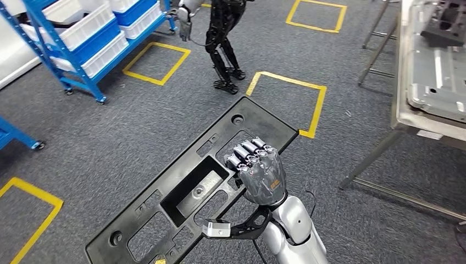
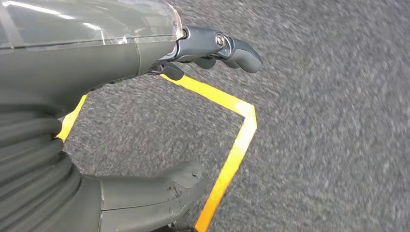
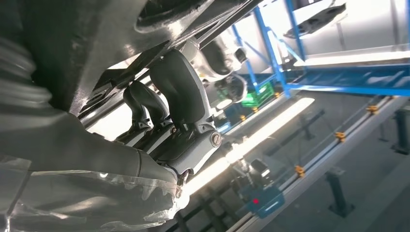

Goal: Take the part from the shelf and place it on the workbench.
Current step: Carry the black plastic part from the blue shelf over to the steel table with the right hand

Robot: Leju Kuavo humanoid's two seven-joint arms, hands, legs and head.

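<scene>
A long black part (image 1: 187, 192), flat and pierced with rectangular cut-outs and round holes, is held above the grey carpet (image 1: 137, 126) in the head view. It lies slantwise, one end low toward the left, the other higher toward the right. The right hand (image 1: 258, 168) is clenched over the part's near edge toward the higher end, the fingers (image 1: 250, 151) being curled over the top face. In the right wrist view the same hand (image 3: 179, 121) is seen from beneath, its fingers hooked up around the dark underside of the part (image 3: 96, 43).

The left hand (image 2: 145, 121) is seen in the left wrist view, hanging over the carpet (image 2: 314, 121) with nothing in it; thumb and fingers (image 2: 232, 48) are held well apart, only slightly curled. A corner of yellow floor tape (image 2: 237, 140) is seen beneath it.

The workbench (image 1: 423, 118) is seen at the right edge of the head view, well apart from the part; a grey metal panel (image 1: 439, 77) lies on its top. A blue shelf (image 1: 71, 49) with white and blue bins is placed at the upper left. Another humanoid robot (image 1: 222, 38) is seen standing near the shelf, beside squares of yellow tape (image 1: 156, 63) marked on the carpet.
</scene>
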